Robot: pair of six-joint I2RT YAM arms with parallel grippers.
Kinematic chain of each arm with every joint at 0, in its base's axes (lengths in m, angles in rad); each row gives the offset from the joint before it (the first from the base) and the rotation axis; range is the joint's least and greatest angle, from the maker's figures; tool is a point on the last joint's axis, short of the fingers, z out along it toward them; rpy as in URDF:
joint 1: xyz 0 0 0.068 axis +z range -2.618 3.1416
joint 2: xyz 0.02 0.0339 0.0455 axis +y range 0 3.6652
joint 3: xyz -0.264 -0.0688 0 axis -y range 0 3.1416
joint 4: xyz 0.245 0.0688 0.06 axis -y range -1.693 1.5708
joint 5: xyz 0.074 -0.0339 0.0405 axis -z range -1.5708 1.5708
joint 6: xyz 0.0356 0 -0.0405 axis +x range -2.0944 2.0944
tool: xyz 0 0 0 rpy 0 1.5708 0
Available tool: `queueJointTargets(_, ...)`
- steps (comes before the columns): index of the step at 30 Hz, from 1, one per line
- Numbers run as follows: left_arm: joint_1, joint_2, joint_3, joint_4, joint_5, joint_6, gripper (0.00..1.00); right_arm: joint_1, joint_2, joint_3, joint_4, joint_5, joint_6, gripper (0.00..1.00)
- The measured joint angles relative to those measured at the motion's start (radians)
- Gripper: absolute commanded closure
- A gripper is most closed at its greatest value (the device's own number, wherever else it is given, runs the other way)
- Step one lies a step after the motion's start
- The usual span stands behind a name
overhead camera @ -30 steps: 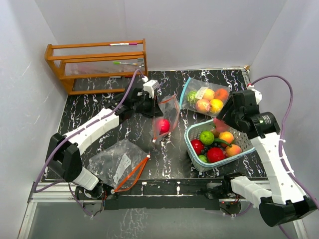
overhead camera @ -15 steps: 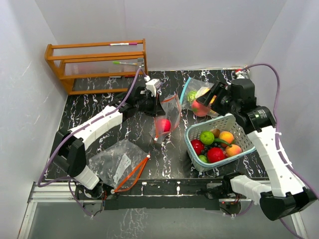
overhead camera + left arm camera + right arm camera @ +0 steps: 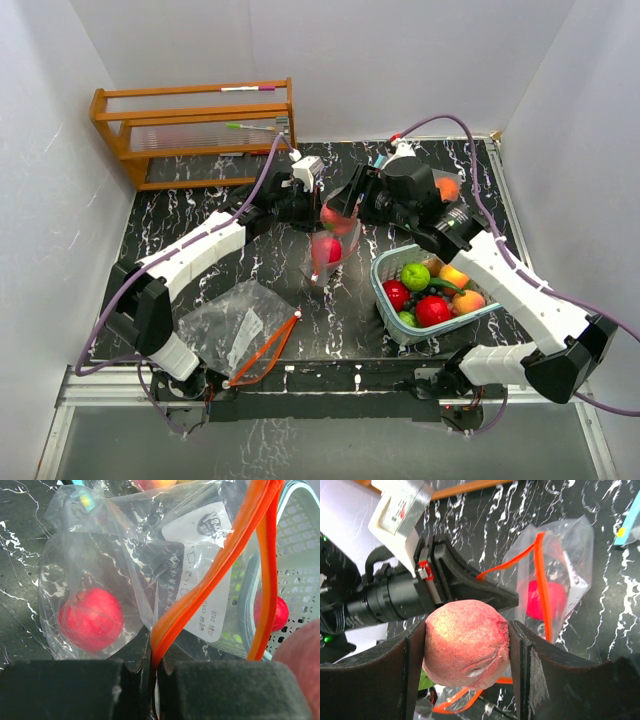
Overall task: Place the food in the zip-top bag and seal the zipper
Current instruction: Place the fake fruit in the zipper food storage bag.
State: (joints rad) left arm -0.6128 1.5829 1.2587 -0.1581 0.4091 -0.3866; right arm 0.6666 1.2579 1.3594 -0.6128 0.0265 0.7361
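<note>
Left gripper [image 3: 154, 672]: pinching the zip-top bag [image 3: 130, 565] by its orange rim.
Right gripper [image 3: 466, 652]: clutching a peach [image 3: 465, 637], the bag's mouth just beside it.

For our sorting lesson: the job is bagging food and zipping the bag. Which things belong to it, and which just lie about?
Job: peach in right hand; bag held by left hand; red fruit inside it; food in basket.
Lying about: wooden rack; flat bag near the left arm.
</note>
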Motion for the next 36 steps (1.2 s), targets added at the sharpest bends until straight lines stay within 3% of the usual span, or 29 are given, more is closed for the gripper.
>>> queueJointTargets(8,0.0,0.0,0.0,-0.007,-0.001,0.001,1.0,0.0,0.024,-0.029,0.036,0.134,0.002,0.92)
queueJointTargets(11,0.0,0.0,0.0,-0.009,-0.002,0.002,1.0,0.009,0.065,-0.029,0.036,0.165,0.002,0.87)
queueJointTargets(21,0.0,0.0,0.001,-0.029,-0.006,0.008,1.0,0.045,0.116,-0.03,-0.025,0.224,-0.006,0.37)
queueJointTargets(23,0.0,0.0,0.005,-0.03,-0.006,0.009,1.0,0.048,0.116,-0.03,-0.028,0.237,-0.01,0.35)
queueJointTargets(25,0.0,0.0,0.008,-0.03,-0.006,0.01,1.0,0.052,0.116,-0.03,-0.035,0.245,-0.015,0.22)
queueJointTargets(36,0.0,0.0,0.065,-0.061,-0.006,0.025,1.0,0.067,0.135,-0.005,-0.111,0.295,-0.038,0.19)
